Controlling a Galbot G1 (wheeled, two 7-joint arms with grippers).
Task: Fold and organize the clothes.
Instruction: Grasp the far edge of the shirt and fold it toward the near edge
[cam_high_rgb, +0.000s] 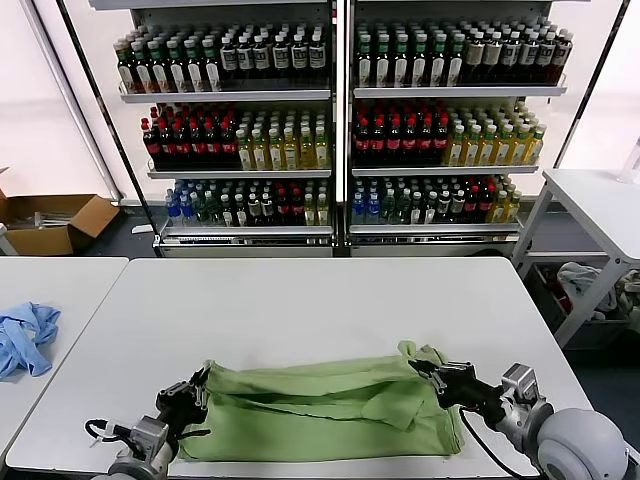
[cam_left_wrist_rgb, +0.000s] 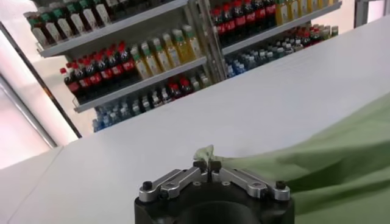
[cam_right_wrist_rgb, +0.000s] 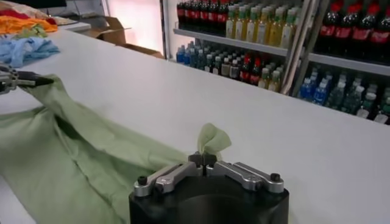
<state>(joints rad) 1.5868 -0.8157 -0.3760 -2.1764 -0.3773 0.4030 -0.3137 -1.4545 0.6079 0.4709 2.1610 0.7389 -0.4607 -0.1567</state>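
White bench (cam_high_rgb: 320, 300) up front, drink-bottle shelves (cam_high_rgb: 340, 120) behind. Green polo shirt (cam_high_rgb: 320, 415) spread as a long band across near edge of bench, folded lengthwise, wrinkled in middle. Left gripper (cam_high_rgb: 197, 385) at shirt's left end, fingers (cam_left_wrist_rgb: 199, 165) closed tight, pinching a corner of green fabric; little tuft poking up past fingertips in left wrist view. Right gripper (cam_high_rgb: 428, 368) at shirt's right end, fingers (cam_right_wrist_rgb: 195, 159) likewise closed, clamped on fabric edge with small flap sticking up beyond them. Cloth stretched between both grips, ends slightly lifted, middle resting on bench. Light blue garment (cam_high_rgb: 25, 338) bunched on neighbouring bench at far left, well apart from shirt. Cardboard box (cam_high_rgb: 50, 222) on floor beyond that. Another white table (cam_high_rgb: 600, 205) at right with cloth heap underneath.
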